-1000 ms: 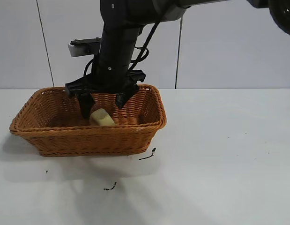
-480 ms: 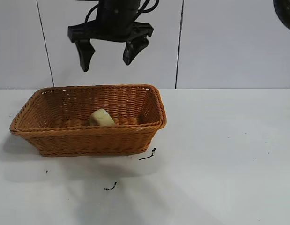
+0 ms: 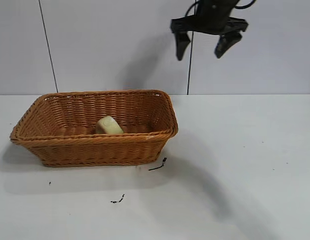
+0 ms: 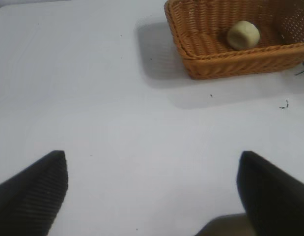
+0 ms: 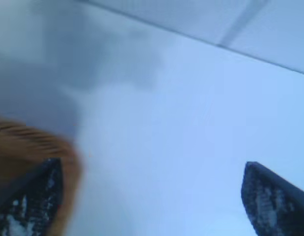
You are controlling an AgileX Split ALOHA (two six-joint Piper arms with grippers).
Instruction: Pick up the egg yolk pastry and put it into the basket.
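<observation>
Exterior view: the basket (image 3: 94,129) stands on the white counter (image 3: 235,165) at the left, and the egg yolk pastry (image 3: 108,125) lies inside it on the woven floor, close to the near wall. The right claw (image 3: 203,46) hangs high above the counter, to the right of the basket, its two dark fingers spread apart and holding nothing. A few small dark specks (image 3: 157,165) lie on the counter just in front of the basket. Left wrist view: the left claw (image 4: 152,191) is over bare counter, fingers wide apart and empty; the basket (image 4: 230,64) with the egg yolk pastry (image 4: 243,35) inside sits well apart from it. Right wrist view: the right claw (image 5: 156,201) appears with fingers apart, a blurred edge of the basket (image 5: 29,142) beside one finger.
</observation>
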